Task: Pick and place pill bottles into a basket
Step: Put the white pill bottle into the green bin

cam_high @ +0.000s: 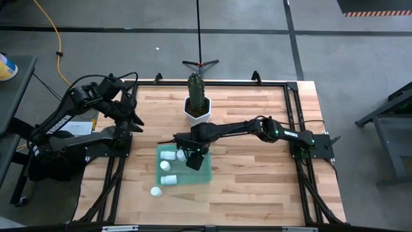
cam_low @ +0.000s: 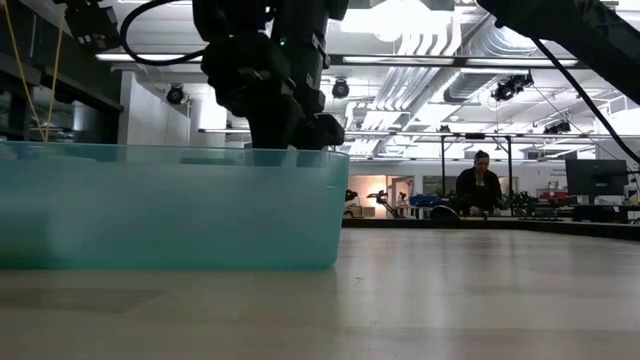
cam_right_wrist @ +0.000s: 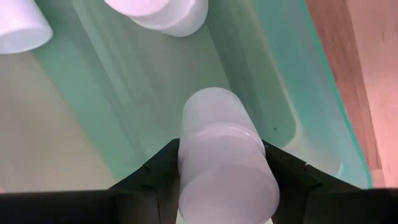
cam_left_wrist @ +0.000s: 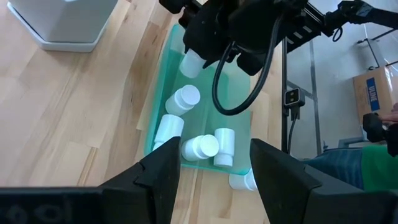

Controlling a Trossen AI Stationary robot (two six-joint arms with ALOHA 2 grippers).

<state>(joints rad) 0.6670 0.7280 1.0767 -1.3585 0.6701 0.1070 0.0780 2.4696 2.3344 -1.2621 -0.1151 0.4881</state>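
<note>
The basket [cam_high: 205, 174] is a shallow teal tray in the table's middle, with bottles [cam_high: 168, 154] [cam_high: 165, 165] [cam_high: 170, 180] lying in its left half. One more pill bottle [cam_high: 155, 191] lies on the wood just outside its left front corner. My right gripper [cam_high: 193, 160] hangs over the basket. In the right wrist view this gripper [cam_right_wrist: 221, 149] is shut on a white pill bottle [cam_right_wrist: 214, 118], held just above the tray floor [cam_right_wrist: 124, 112]. My left gripper [cam_high: 125, 109] waits raised at the table's left edge, its fingers [cam_left_wrist: 158, 180] open and empty.
A white hexagonal pot with a cactus [cam_high: 197, 106] stands just behind the basket. The low view shows the basket wall [cam_low: 170, 205] up close, the right arm [cam_low: 280, 100] above it and a person [cam_low: 480, 185] far off in the room.
</note>
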